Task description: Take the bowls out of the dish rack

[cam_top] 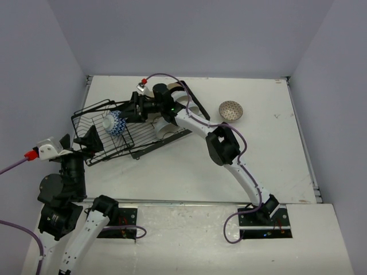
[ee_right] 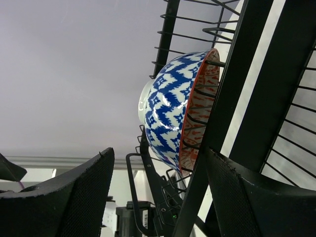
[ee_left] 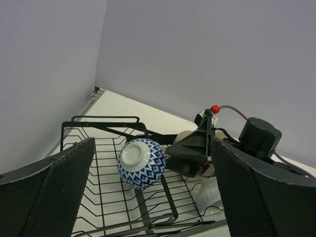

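White table [cam_top: 275, 160], grey walls | blue-white patterned bowl [cam_top: 116, 122] stands on its edge in the black dish rack [cam_top: 94, 117] | right gripper [cam_top: 131, 113] just beside it, jaws wide apart, holding nothing | left gripper [cam_top: 87, 141] by the rack's end, jaws wide apart too | risk: the smooth bowl may slip out, or snag and tug the rack.

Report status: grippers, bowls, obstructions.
Left gripper open at dish rack corner. Right gripper open beside blue-patterned bowl, tipped on its side in rack. Speckled bowl out on table. Rack wires cross the bowl's mouth.
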`<state>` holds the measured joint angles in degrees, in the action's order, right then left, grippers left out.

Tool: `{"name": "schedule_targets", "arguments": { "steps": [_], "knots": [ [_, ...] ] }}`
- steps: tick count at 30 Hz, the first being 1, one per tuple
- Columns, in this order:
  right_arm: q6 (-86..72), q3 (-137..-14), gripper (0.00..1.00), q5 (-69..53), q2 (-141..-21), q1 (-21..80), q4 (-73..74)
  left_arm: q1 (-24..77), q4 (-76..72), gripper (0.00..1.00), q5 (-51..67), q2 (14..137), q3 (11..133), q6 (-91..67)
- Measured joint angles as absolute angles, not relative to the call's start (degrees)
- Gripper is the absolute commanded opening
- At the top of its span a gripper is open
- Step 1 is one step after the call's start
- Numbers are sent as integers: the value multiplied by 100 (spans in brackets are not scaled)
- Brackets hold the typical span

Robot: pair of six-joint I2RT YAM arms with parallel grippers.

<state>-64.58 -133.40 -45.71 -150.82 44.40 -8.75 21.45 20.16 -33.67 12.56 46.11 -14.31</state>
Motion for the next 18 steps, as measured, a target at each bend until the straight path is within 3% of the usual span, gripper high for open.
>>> {"name": "schedule_targets", "arguments": {
  "steps": [18],
  "knots": [
    [-6989, -13415, 71, -4799, -15179, 4517, -1472, 2145, 2016, 100, -3271, 1245, 4611, -1428]
  ]
}}
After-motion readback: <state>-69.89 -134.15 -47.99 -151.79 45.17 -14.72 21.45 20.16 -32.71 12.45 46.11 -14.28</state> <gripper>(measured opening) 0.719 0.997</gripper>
